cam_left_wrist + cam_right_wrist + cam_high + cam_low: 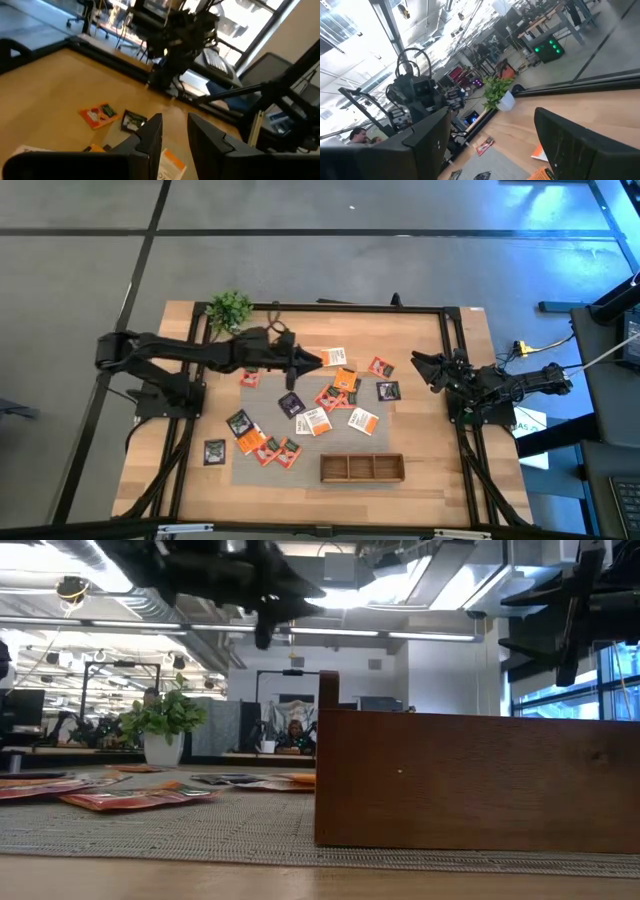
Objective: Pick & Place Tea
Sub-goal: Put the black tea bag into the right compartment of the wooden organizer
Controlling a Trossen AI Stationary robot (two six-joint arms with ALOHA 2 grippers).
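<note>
Several small square tea sachets lie flat and scattered on a grey mat: orange, red, dark and white with orange. My left gripper is open and hangs above the mat's far part, over a white-and-orange sachet. Its wrist view shows the open fingers with nothing between them, above an orange sachet, a dark one and a white one. My right gripper waits wide open at the table's right, above the wood. A wooden three-compartment tray sits on the mat's near edge.
A small potted plant stands at the far left corner of the table. Black frame rails run along the table's sides. In the low view the tray's wooden wall fills the right half, with sachets on the mat to its left.
</note>
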